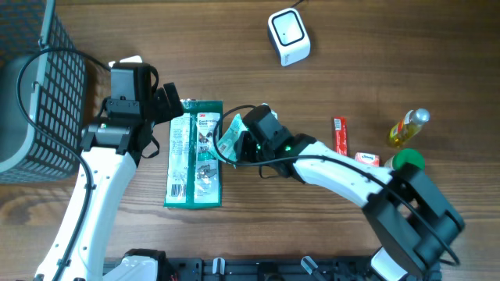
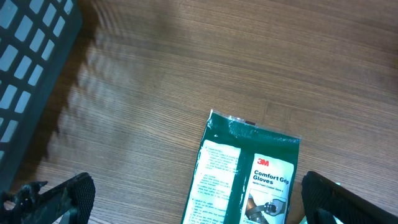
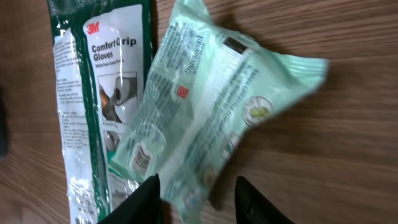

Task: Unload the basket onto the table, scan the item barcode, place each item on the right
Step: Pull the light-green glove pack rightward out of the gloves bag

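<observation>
Mid-frame in the overhead view: packet (image 1: 230, 137), tilted, left edge over the gloves pack (image 1: 195, 156), the rest partly raised off the desk (image 1: 351, 70). In the right wrist view, long axis diagonal, upper right to lower left, print side up; barcode not made out. Astride its lower end: right gripper (image 3: 200, 202), part-open, apparently not pinching, probably poised for a lift toward the scanner (image 1: 289, 37) at upper centre. Above the pack's top: left gripper (image 2: 199, 202), wide open, empty.
</observation>
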`<action>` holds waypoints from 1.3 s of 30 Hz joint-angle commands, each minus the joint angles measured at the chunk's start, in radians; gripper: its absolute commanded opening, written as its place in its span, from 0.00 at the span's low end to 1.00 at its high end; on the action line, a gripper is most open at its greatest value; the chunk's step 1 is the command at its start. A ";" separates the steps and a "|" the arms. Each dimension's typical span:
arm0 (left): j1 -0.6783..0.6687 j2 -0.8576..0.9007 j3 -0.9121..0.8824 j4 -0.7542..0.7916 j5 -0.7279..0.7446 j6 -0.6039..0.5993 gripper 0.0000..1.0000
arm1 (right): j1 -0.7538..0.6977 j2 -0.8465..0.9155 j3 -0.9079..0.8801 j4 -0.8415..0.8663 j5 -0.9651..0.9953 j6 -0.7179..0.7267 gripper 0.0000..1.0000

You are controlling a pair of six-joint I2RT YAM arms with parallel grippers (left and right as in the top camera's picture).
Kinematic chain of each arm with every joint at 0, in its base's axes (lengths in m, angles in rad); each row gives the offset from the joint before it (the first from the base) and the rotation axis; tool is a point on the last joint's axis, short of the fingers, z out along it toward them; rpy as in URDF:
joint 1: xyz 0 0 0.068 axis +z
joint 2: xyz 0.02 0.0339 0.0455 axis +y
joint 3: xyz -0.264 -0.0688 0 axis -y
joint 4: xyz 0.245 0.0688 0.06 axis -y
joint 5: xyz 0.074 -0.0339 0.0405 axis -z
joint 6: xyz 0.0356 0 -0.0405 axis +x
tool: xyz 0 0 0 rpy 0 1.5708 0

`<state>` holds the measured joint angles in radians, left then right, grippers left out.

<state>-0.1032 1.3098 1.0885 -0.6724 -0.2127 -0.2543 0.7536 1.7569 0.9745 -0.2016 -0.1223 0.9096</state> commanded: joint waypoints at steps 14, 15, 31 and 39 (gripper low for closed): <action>0.004 -0.003 0.011 0.003 -0.005 -0.016 1.00 | -0.002 0.200 0.112 0.283 0.089 -0.230 0.25; 0.004 -0.003 0.011 0.003 -0.005 -0.016 1.00 | -0.004 0.201 0.112 0.260 0.089 -0.229 0.25; 0.004 -0.003 0.011 0.003 -0.005 -0.016 1.00 | -0.111 -0.041 0.112 -0.027 0.026 -0.359 0.25; 0.004 -0.003 0.011 0.003 -0.005 -0.016 1.00 | -0.113 0.002 0.112 0.142 -0.276 -0.331 0.04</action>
<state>-0.1032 1.3098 1.0885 -0.6724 -0.2123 -0.2543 0.6395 1.7138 1.0859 -0.0883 -0.2314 0.5816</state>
